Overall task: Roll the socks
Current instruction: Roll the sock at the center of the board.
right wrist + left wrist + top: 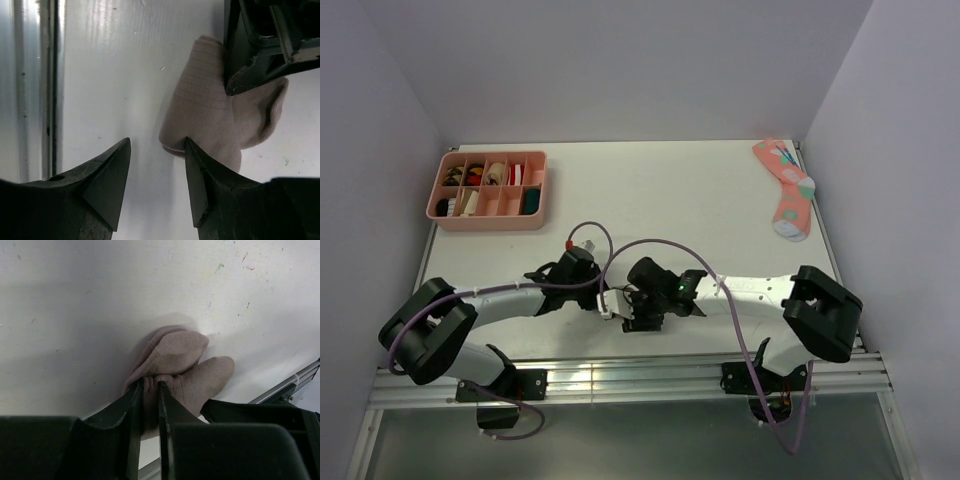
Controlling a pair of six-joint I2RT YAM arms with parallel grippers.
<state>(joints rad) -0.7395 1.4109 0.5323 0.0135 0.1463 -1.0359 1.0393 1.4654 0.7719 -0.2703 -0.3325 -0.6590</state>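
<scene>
With left gripper [148, 386] clamped on bunched taupe sock [175, 357] and right gripper [157, 142] jaws apart, empty beside it, pinch firmly, then tuck loose end.

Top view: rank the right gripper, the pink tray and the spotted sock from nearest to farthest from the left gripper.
Measured from the left gripper, which pinches the brown sock:
1. The right gripper: just beside it on its right, at the near edge of the table.
2. The pink tray: far left corner.
3. The spotted sock: far right corner.
</scene>
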